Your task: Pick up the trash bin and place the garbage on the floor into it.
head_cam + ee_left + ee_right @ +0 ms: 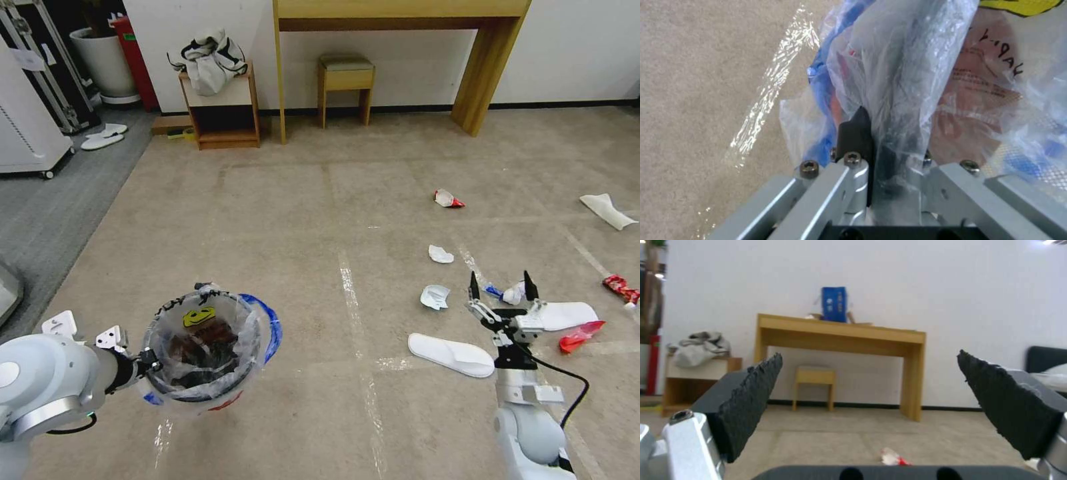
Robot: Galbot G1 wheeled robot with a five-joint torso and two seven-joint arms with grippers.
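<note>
The trash bin, lined with a clear bag with blue handles, hangs above the floor at the lower left. My left gripper is shut on its rim; in the left wrist view the fingers pinch the rim and bag of the trash bin. My right gripper stands open above the garbage at the right: two white slippers, crumpled paper, a red wrapper. In the right wrist view the gripper holds nothing, with a red wrapper beyond it.
More litter lies farther out: paper, red wrappers, a white slipper. A wooden desk, stool and side cabinet line the far wall. A white planter stands on the grey carpet strip.
</note>
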